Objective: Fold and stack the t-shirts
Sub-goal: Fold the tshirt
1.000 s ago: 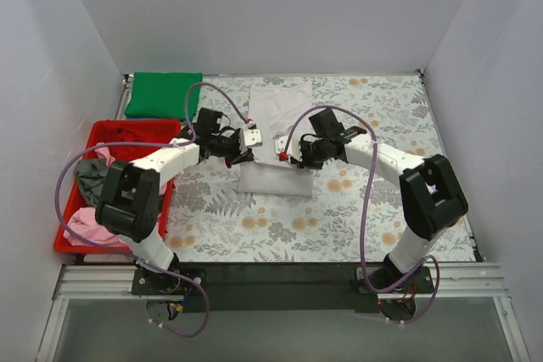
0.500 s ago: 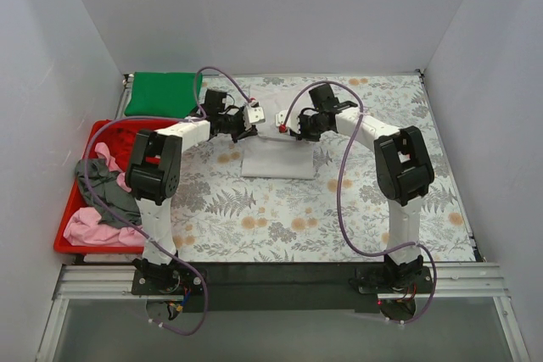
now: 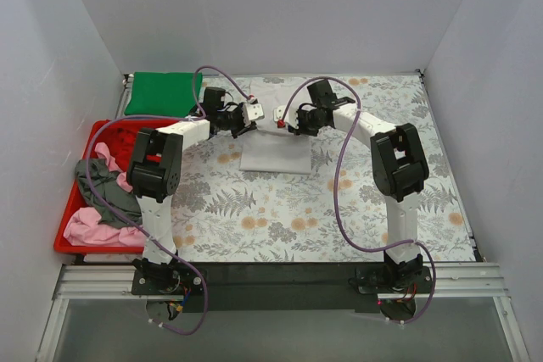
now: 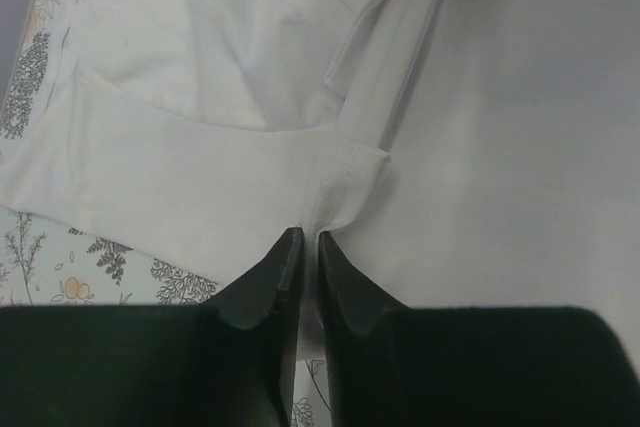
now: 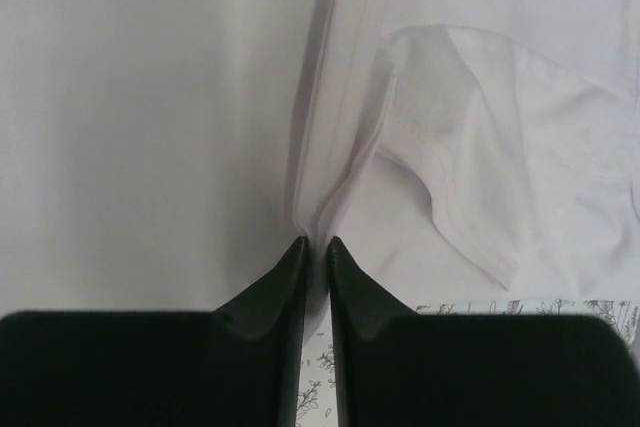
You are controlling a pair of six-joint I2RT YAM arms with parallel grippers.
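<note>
Top external view puts you mid-fold, with the left gripper (image 4: 308,237) and right gripper (image 5: 316,242) each clamped on the white t-shirt (image 3: 276,157) at frame centre; next, lay that edge down evenly

Lab test booth: plain white walls (image 3: 271,14), aluminium frame rail (image 3: 93,281).

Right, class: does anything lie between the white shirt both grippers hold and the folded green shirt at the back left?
Nothing loose shows there. The left gripper and right gripper are shut on the white shirt, and only patterned cloth lies between it and the green shirt, though the left arm itself crosses that stretch.
</note>
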